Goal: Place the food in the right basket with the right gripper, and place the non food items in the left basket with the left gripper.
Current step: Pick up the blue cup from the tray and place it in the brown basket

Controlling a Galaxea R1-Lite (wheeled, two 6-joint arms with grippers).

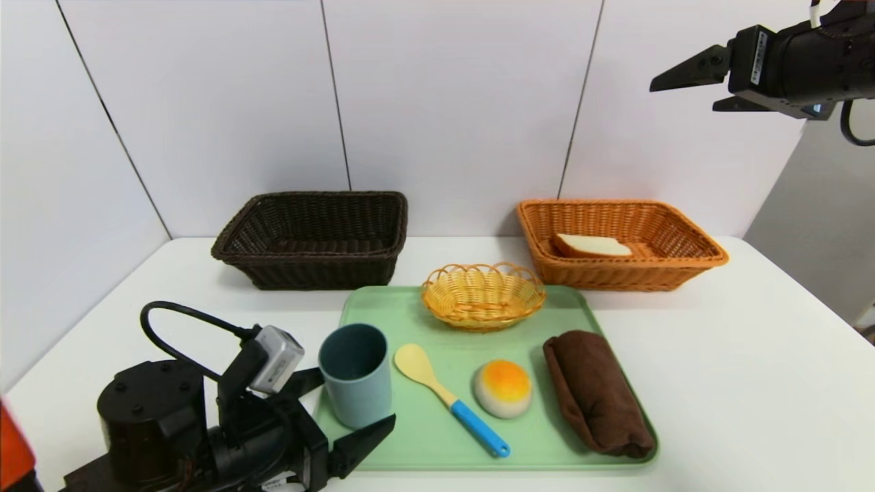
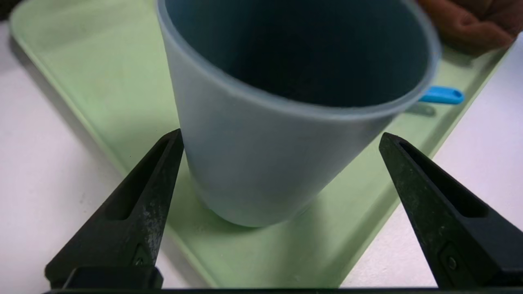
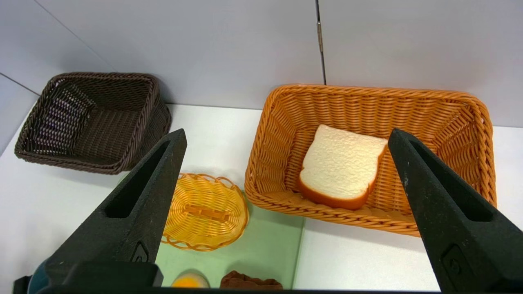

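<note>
the left gripper (image 1: 361,403) is at the near left corner of the green tray (image 1: 444,447), its jaws wide open on either side of the upright cup (image 1: 359,393). on the tray, the spoon (image 1: 448,400) lies between cup and bun (image 1: 504,389), with the rolled towel (image 1: 598,393) on the bun's other side. the bread (image 3: 343,163) lies in the orange basket (image 3: 367,220). the right gripper (image 1: 690,89) hangs above the bench (image 1: 745,383), jaws open and holding nothing.

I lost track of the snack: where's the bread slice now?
The bread slice lies in the orange basket, seen in the head and right wrist views, on the robot's right.
</note>
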